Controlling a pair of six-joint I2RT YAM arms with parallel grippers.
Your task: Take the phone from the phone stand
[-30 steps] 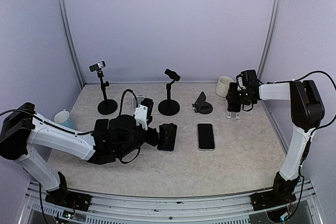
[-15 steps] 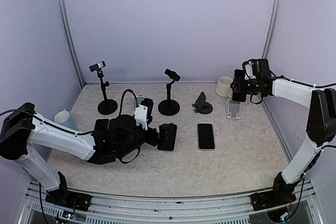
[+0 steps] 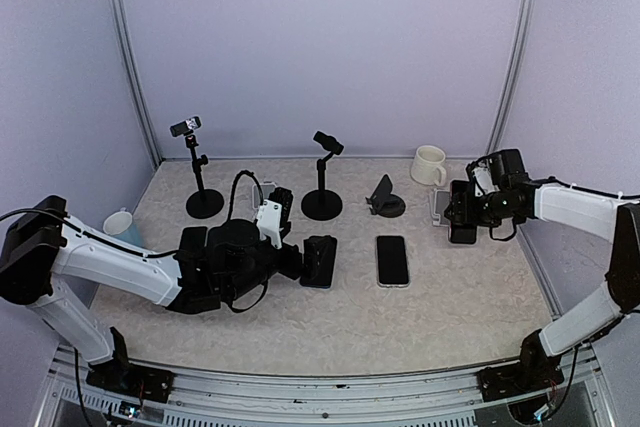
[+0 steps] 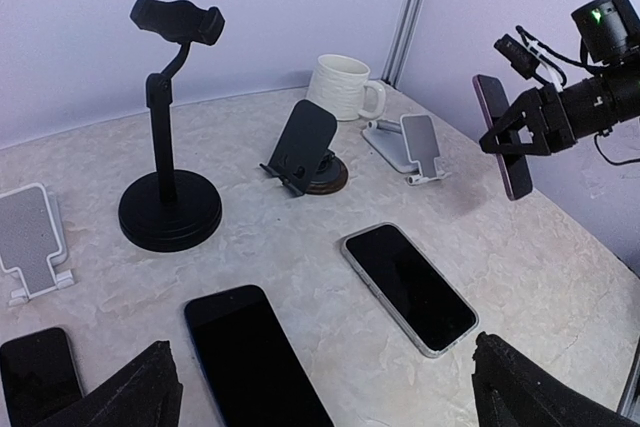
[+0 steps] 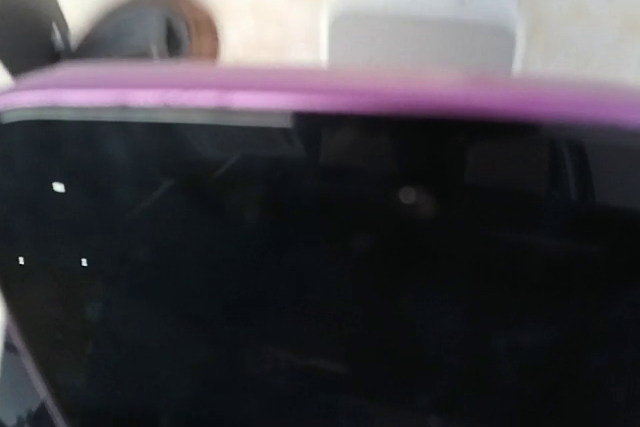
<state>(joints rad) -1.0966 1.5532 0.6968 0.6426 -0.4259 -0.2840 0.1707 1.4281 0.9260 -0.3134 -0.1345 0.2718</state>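
Observation:
My right gripper [image 3: 461,215] is shut on a dark phone with a purple edge [image 3: 462,233] and holds it upright in the air, just in front of the empty white phone stand [image 3: 440,205]. The phone fills the right wrist view [image 5: 320,267], hiding my fingers; the stand [image 5: 420,27] shows above it. The left wrist view shows the held phone [image 4: 507,139] to the right of the stand [image 4: 415,144]. My left gripper [image 4: 325,397] is open, high over a black phone [image 4: 250,357] lying on the table.
A second phone [image 3: 392,259] lies flat mid-table. A low black stand [image 3: 385,197], two tall black holders [image 3: 323,179] [image 3: 200,179], a white mug [image 3: 428,164], a small white stand [image 4: 35,242] and a cup [image 3: 118,222] stand around.
My right gripper lifted the phone up off the white stand, then carried it nearer, in front of the stand. The left arm has not moved.

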